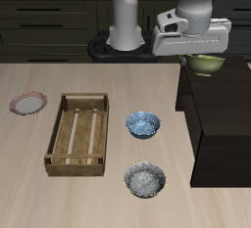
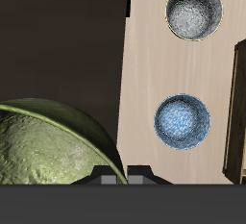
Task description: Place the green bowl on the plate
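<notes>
Exterior view, green bowl (image 1: pixel 206 66) under tool (image 1: pixel 199 54), wooden tray (image 1: pixel 77 134)

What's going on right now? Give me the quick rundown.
Hand right above green bowl, on the dark stand; grip unclear. Plate far across the table. Wooden tray and two blue-grey bowls lie between.

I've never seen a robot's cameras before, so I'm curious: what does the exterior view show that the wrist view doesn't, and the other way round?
Only the exterior view shows the plate, the whole wooden tray, the gripper from outside and the robot arm. Only the wrist view shows the green bowl up close, with its speckled inside. Both show the green bowl, the two blue-grey bowls, the table and the dark raised surface.
</notes>
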Controlling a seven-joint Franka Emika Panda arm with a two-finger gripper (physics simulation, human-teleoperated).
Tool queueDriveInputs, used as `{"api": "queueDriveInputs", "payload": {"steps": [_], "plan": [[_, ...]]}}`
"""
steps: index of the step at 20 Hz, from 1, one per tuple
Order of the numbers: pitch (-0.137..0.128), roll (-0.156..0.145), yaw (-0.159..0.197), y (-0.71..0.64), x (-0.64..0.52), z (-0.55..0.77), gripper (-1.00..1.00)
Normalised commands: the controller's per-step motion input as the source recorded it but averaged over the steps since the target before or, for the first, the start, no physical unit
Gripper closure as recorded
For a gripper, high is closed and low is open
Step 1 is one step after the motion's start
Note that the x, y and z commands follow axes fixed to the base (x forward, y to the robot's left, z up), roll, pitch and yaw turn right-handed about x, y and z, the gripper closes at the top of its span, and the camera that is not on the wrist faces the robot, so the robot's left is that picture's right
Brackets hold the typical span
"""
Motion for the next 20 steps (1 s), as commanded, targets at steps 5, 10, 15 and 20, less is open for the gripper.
{"api": "queueDriveInputs", "payload": {"steps": [5,10,15,20], "plan": [[0.005,-0.036,-0.003,-0.64,-0.14,-0.07,1.0],[-0.012,-0.054,-0.028,-0.69,-0.16,0.05,1.0],[-0.018,-0.047,-0.011,-0.62,-0.23,0.03,1.0],[-0.003,-0.069,-0.016,-0.7,-0.19,-0.04,1.0]]}}
